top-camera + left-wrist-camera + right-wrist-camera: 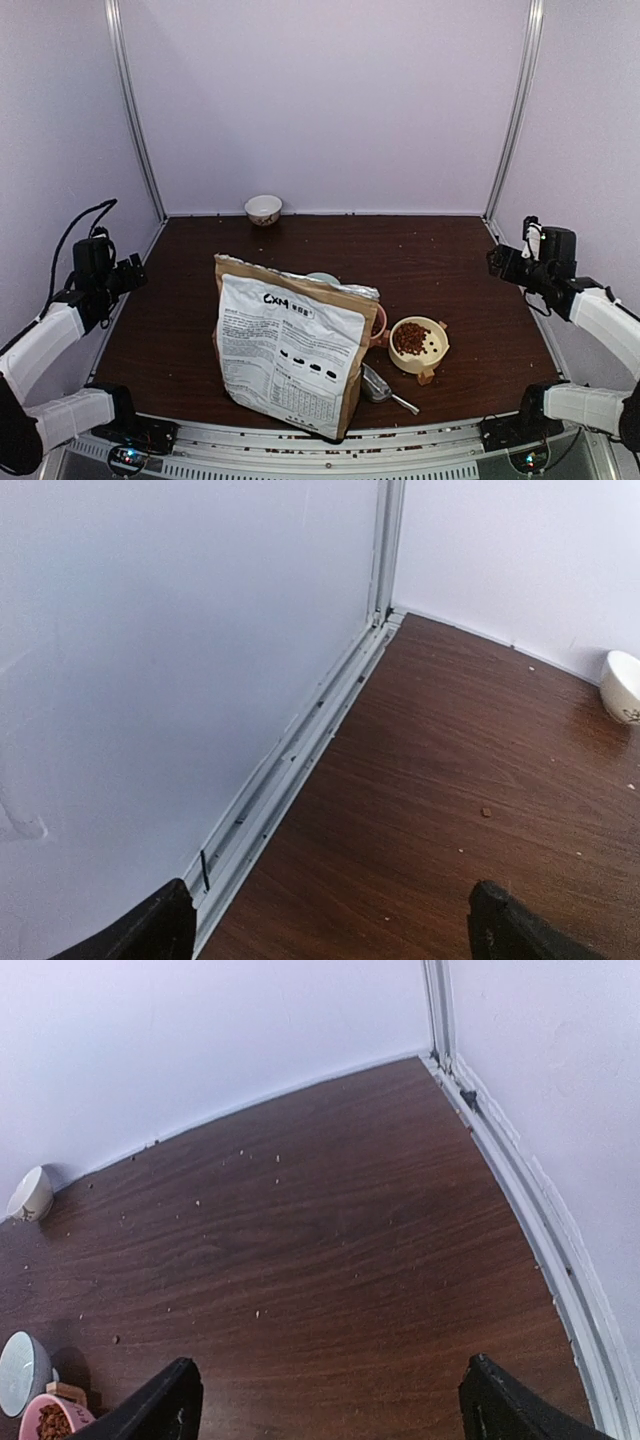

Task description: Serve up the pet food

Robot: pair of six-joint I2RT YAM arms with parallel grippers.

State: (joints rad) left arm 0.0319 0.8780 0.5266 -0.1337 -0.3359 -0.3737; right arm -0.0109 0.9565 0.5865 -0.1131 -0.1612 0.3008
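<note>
Reddish-brown kibble [410,339] fills a cream bowl [436,352] right of the printed paper bag [290,350]. A pink bowl [379,322], partly hidden behind the bag, also holds kibble [52,1423]. A silver scoop [378,385] lies in front of the bowls. My left gripper [132,272] is open and empty, raised at the far left edge; its fingers [160,925] frame bare table. My right gripper [497,260] is open and empty, raised at the far right; its fingertips [170,1400] stand wide apart.
A small white bowl [263,209] sits at the back wall and shows in the left wrist view [622,685]. A grey bowl [20,1370] stands behind the bag. Crumbs are scattered on the brown table [440,260]. White walls close three sides.
</note>
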